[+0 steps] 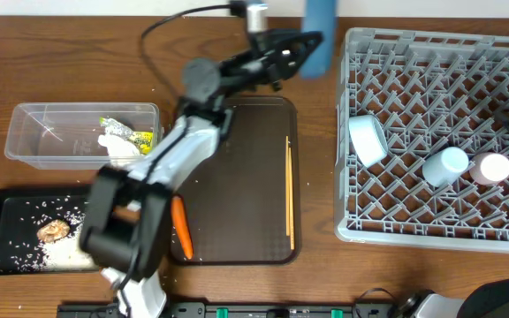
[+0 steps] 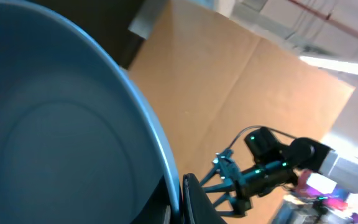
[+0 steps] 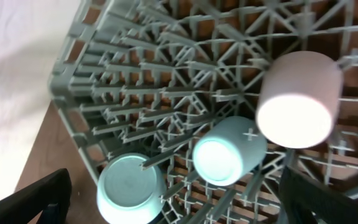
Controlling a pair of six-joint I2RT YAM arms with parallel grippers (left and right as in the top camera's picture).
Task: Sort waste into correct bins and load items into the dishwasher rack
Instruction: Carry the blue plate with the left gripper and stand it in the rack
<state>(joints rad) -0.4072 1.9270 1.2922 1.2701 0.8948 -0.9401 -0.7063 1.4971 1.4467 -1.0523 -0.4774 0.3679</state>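
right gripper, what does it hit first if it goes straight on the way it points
Most likely the light blue cup in the dishwasher rack, roughly centred between the open jaws; depth is unclear.

Overhead looking down, right wrist above rack (image 1: 414,79)

The left arm (image 1: 179,146) has white links, black boxy joint housings, a grey round elbow and a thin black cable (image 1: 168,18).

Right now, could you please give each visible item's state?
left pincer: shut on blue plate.
right pincer: open, empty.
blue plate: held raised.
white bowl: in rack.
light blue cup: in rack.
pink cup: in rack.
chopsticks: lying on brown tray.
carrot: lying on brown tray.
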